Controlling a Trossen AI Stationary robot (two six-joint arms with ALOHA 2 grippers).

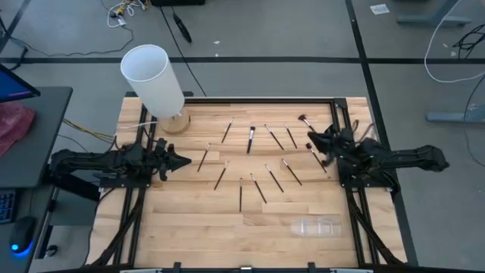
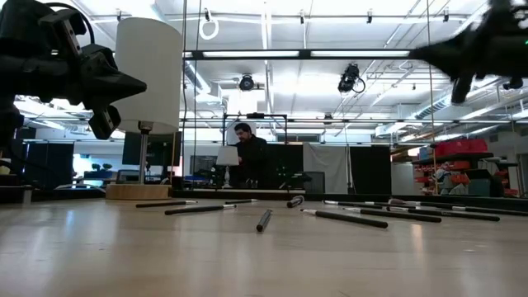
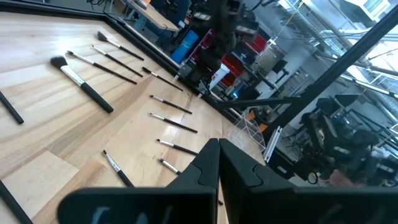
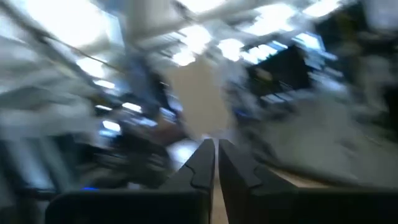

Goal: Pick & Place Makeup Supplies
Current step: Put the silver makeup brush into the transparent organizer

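Makeup brushes (image 1: 251,139) lie loose on table (image 1: 189,220) | left tool (image 1: 184,161) closed, empty | right tool (image 1: 309,137) closed, empty

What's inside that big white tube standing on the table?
The white tube stands on a round wooden base. Its open top shows only pale inner wall; the bottom isn't visible. The brushes all lie outside on the table.

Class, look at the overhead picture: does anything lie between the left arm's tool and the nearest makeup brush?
Nothing visible does. The left tool hangs shut beside the nearest makeup brush, with only bare table between them.
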